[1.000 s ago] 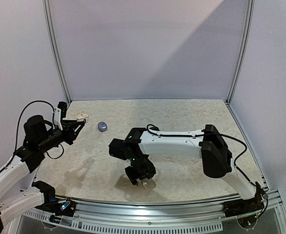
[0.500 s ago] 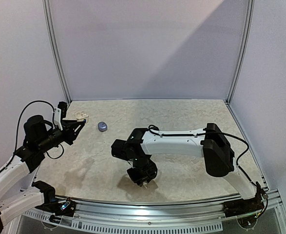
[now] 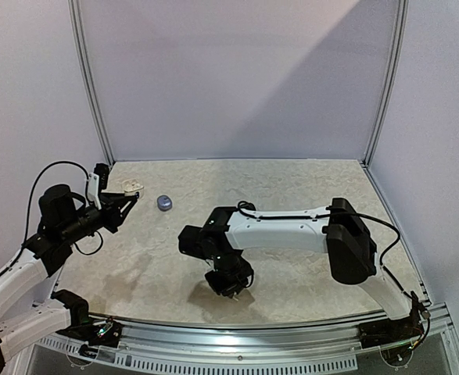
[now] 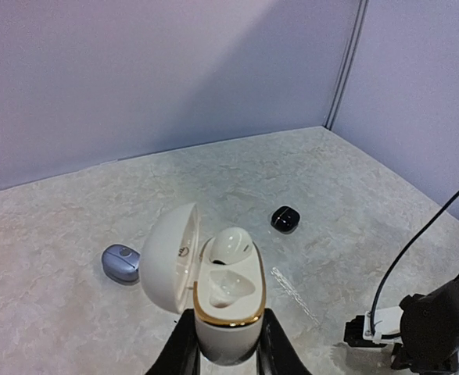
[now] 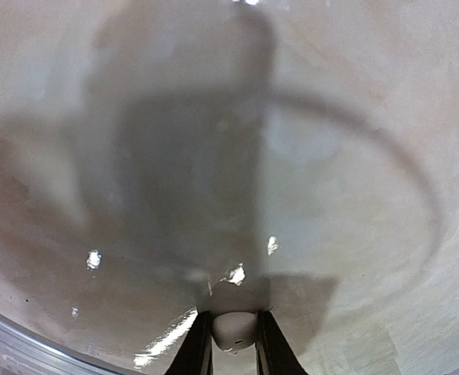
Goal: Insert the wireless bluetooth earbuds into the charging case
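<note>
My left gripper [image 4: 226,332] is shut on the base of an open white charging case [image 4: 227,301] with a gold rim, held above the table at the far left [image 3: 133,187]. One white earbud [image 4: 231,243] sits in its far slot; the near slot is empty. My right gripper [image 5: 233,330] points down at the table near the front middle [image 3: 229,284]. It is shut on a second white earbud [image 5: 234,331], held at the table surface. The top view mostly hides this earbud under the gripper.
A closed lavender case [image 3: 164,202] lies on the table right of the held case, but left of it in the left wrist view [image 4: 121,263]. A small closed black case [image 4: 285,219] lies farther off. The table's front rail [image 3: 252,332] runs just below the right gripper.
My right gripper has closed and shifted slightly right, so the white earbud seen at its tips is now mostly covered. The left arm and case have not moved.
</note>
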Tool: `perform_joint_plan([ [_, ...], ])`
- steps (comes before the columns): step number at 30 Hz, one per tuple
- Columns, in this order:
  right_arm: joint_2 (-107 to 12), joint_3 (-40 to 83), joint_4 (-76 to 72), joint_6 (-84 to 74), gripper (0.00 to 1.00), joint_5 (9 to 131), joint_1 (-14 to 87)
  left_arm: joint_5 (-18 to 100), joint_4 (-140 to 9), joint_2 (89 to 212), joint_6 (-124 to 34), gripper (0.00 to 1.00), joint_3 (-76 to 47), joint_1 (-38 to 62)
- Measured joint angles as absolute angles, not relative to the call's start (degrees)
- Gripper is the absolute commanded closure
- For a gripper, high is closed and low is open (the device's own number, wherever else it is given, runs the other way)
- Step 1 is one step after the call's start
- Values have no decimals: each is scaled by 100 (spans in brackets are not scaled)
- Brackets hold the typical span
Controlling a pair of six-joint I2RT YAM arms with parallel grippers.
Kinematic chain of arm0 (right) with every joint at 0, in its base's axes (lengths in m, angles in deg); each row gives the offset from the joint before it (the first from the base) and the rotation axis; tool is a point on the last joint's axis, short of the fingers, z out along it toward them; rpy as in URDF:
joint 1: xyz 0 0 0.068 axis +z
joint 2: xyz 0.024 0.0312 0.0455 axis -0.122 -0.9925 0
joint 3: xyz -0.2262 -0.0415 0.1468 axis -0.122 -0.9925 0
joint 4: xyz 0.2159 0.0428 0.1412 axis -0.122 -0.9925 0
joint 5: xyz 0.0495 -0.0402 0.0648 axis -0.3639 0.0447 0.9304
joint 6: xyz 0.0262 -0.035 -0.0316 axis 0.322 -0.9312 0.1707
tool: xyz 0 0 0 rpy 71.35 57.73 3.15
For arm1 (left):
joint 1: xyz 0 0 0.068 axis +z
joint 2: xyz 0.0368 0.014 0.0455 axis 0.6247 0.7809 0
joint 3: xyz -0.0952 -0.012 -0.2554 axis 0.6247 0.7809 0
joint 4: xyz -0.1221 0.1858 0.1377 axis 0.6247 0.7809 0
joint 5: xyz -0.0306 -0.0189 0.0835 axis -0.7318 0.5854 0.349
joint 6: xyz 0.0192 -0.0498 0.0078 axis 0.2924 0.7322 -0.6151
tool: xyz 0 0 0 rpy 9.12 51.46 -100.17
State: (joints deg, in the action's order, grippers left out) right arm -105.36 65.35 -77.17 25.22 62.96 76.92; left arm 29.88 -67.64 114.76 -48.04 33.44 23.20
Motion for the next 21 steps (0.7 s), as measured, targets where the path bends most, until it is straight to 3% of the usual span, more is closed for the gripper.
perform_joint_plan([
  [9,-9776,6504,-6850,2220,98,5325,7705,2175,-7153,11450,-5171,100,3344,2320],
  [16,-7507,5783,-3256,1239,100,4827,7823,1550,-8128,11349,-5870,100,3339,2320],
  [21,-7312,5779,-734,557,100,5094,7919,1441,-8342,11367,-6235,100,3300,2320],
])
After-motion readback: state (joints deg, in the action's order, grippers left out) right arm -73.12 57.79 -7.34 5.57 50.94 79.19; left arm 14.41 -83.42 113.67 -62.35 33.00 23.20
